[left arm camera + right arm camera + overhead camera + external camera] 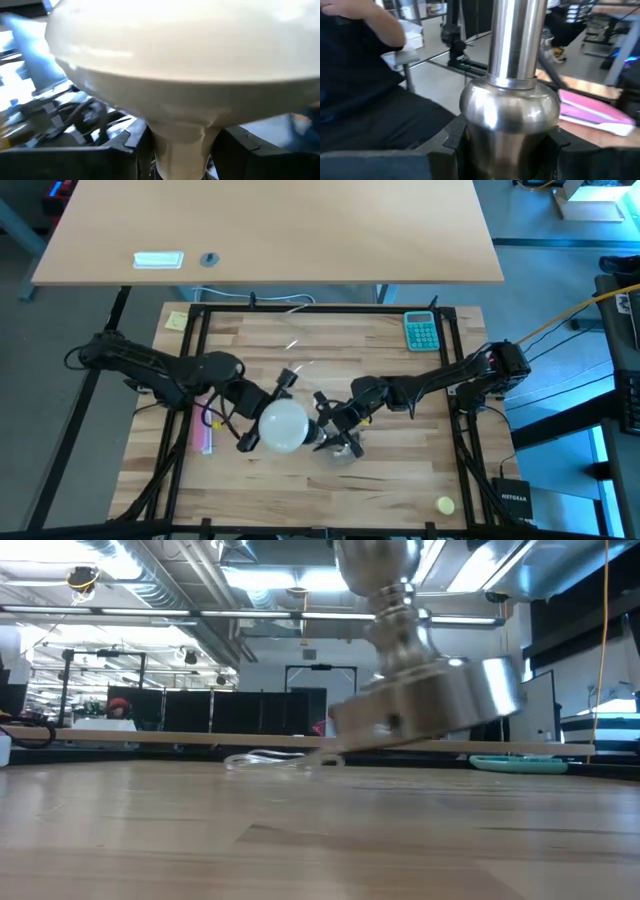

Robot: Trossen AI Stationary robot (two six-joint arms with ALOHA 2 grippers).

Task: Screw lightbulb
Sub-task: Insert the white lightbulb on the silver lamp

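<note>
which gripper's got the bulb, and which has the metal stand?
The left gripper is shut on the lightbulb at its neck. The right gripper clamps the silvery socket stand, tilted off the table.

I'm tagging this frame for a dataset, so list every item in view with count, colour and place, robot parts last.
lightbulb: one, white, mid-table, neck between the left tool's fingers.
socket stand: one, silvery, just right of the bulb, tilted with its base off the wood, held by the right tool.
calculator: one, teal, far right part of the table.
sticky note: one, yellow, far left corner.
flat pink item: one, pink, left side under the left arm.
small round object: one, yellow, near right edge.
person: one, dark clothing, beyond the table.
left tool: one, dark, shut on the bulb.
right tool: one, dark, shut on the stand's stem.
</note>
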